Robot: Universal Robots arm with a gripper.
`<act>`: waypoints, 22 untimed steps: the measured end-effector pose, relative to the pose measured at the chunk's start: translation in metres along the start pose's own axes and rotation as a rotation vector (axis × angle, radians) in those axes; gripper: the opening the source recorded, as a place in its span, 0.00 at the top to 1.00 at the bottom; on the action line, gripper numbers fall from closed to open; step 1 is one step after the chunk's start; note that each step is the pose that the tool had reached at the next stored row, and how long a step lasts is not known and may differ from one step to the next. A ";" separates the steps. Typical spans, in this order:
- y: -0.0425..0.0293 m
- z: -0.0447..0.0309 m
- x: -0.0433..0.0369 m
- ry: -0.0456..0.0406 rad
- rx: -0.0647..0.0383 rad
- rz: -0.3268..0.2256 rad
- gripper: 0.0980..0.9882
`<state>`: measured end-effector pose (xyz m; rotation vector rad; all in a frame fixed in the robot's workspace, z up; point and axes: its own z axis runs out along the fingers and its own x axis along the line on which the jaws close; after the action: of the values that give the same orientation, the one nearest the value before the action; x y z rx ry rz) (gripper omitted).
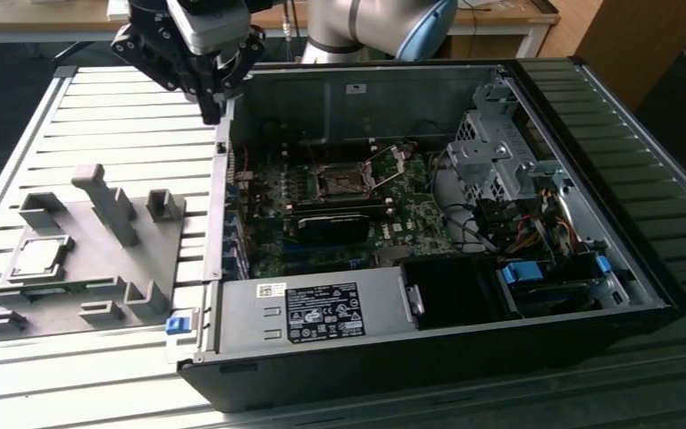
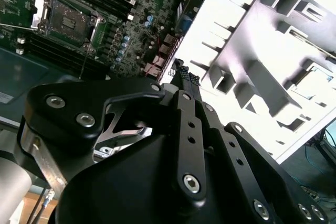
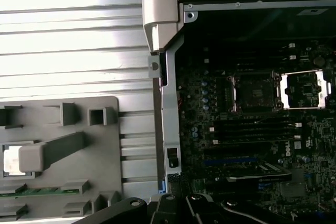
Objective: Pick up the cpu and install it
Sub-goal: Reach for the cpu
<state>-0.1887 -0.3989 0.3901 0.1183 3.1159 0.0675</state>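
The cpu (image 1: 39,256), a small flat silver-grey square chip, lies in the grey plastic holder tray (image 1: 93,268) on the exterior view's left. It is well apart from the black gripper (image 1: 211,114), which hangs over the far left corner of the open black computer case (image 1: 439,357) with jaws clenched on nothing. I think the pick-up has not begun; a grab calls for open jaws right over the chip, clear of the tall grey posts (image 1: 107,201). Everything sits on a pale slatted metal bench (image 1: 104,116), with a wooden desk (image 1: 33,27) far behind.

cpu (image 1: 40,257): silvery metal | fixture (image 1: 96,279): matt grey plastic | table (image 1: 117,134): ribbed metal
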 end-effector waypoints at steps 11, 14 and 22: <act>-0.0004 0.0004 0.0051 0.0008 0.000 0.000 0.99; -0.0005 0.0005 0.0064 0.0010 0.000 0.000 0.99; -0.0008 0.0009 0.0093 0.0019 0.000 0.000 0.99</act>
<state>-0.1981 -0.3989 0.3890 0.1184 3.1178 0.0675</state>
